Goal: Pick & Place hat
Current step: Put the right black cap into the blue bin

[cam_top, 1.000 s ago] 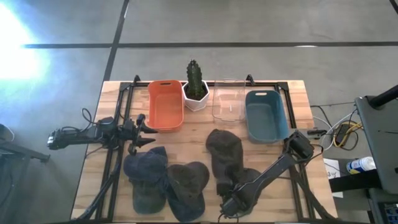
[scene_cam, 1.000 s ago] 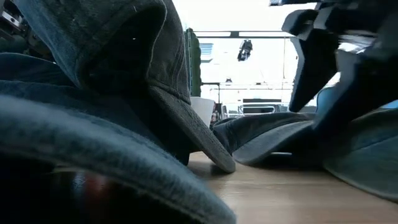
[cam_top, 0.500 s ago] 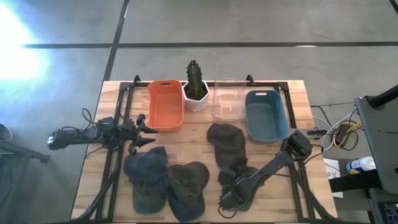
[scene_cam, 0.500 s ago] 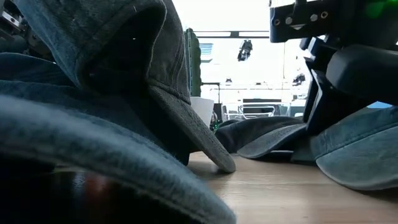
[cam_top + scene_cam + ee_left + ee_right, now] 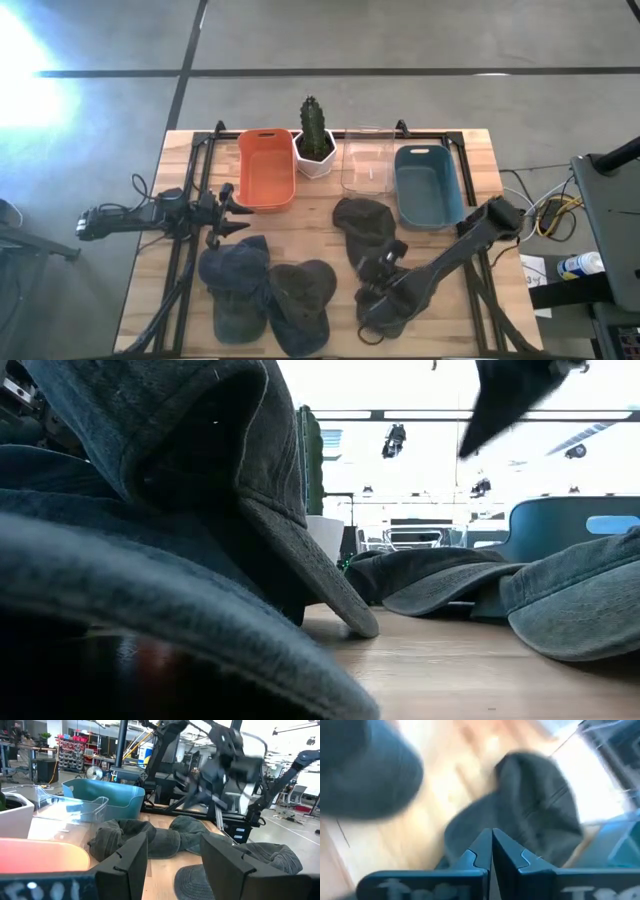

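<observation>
Several caps lie on the wooden table. A dark grey hat rests crown up near the middle. Another grey hat lies under my right arm. A blue hat and a brownish one lie at the near left. My right gripper hangs shut above the grey hats, with nothing between its fingers. My left gripper waits open at the table's left, beside the orange bin.
Along the far edge stand an orange bin, a potted cactus, a clear container and a blue bin. Black frame rails run along the table's left and right sides. Bare wood shows between the hats and the bins.
My right gripper stood open with its fingers down at the near grey hat. It has shut, risen clear of the hats and gone toward the table's far edge. The hats remain lying on the table.
</observation>
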